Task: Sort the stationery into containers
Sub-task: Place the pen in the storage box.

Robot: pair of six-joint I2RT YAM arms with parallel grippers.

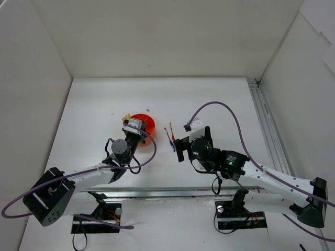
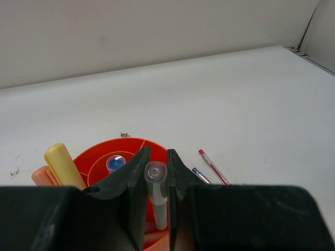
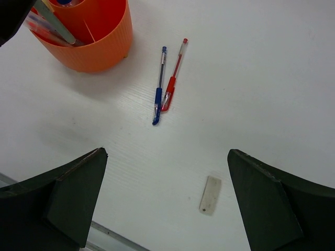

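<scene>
Nearest the left wrist lens, the left pincer (image 2: 156, 168) is pressed together on a grey pen (image 2: 157, 196), one dark finger flat against each side of its barrel and its clear cap showing between the tips. That pen stands upright in the orange bowl (image 2: 93, 157), in a compartment at the near side. Just beyond, a blue-capped marker (image 2: 115, 163) sits in the middle cell, and a yellow marker (image 2: 63, 164) and an orange marker (image 2: 39, 177) lean out at the bowl's left edge. Past the rim on the right, a red pen (image 2: 213, 167) and a blue pen (image 2: 201, 175) lie on the white counter (image 2: 235, 104). The right pincer (image 3: 165, 157) is spread wide and holds nothing, hanging above the counter with both pens lying side by side ahead of it, their near ends touching, apart from the bowl at upper left. Only its wrist view clearly shows a beige eraser (image 3: 210, 195) flat on the counter between the fingers; from above the arm hides most of it. The overhead view alone gives the poses: the left arm runs from its base at lower left diagonally up to the bowl, elbow bent, wrist over the near rim, while the right arm stretches low from lower right toward the centre, its wrist aimed at the pens.
</scene>
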